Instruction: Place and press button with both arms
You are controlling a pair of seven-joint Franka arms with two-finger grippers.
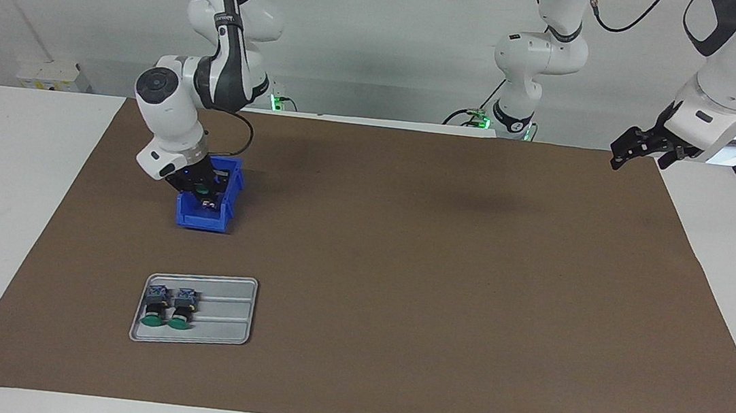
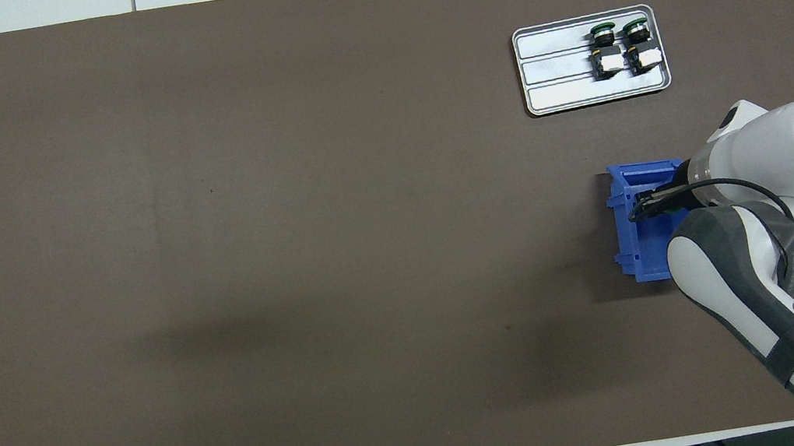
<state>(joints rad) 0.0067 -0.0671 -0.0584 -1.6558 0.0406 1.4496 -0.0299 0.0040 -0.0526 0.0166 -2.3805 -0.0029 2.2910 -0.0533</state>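
Right arm's end of the white bench (image 1: 0,195), which carries a brown mat (image 1: 436,275): the right arm bends down steeply, and the right hand (image 1: 205,195) is lowered into a small blue bin (image 1: 206,220) standing on the mat. A green cap shows inside the bin right at the hand, taken to be the button (image 1: 204,187). Cannot tell whether the hand is spread or pressed together, nor whether it grips the button or only sits against it; from overhead the arm's wrist covers most of the bin. Same end of the bench, farther from the robots than the bin and well apart from it: a flat grey metal tray (image 1: 224,335) with raised ribs. Two more buttons lie in it on their sides, first (image 1: 155,307) and second (image 1: 181,309), just beside each other, green caps pointing away from the robots, both in the part of the tray toward the right arm's end. Middle of the mat: bare. Left arm's end: the left arm waits, the left hand (image 1: 628,155) raised at the middle of the mat's left edge, spread and holding nothing.
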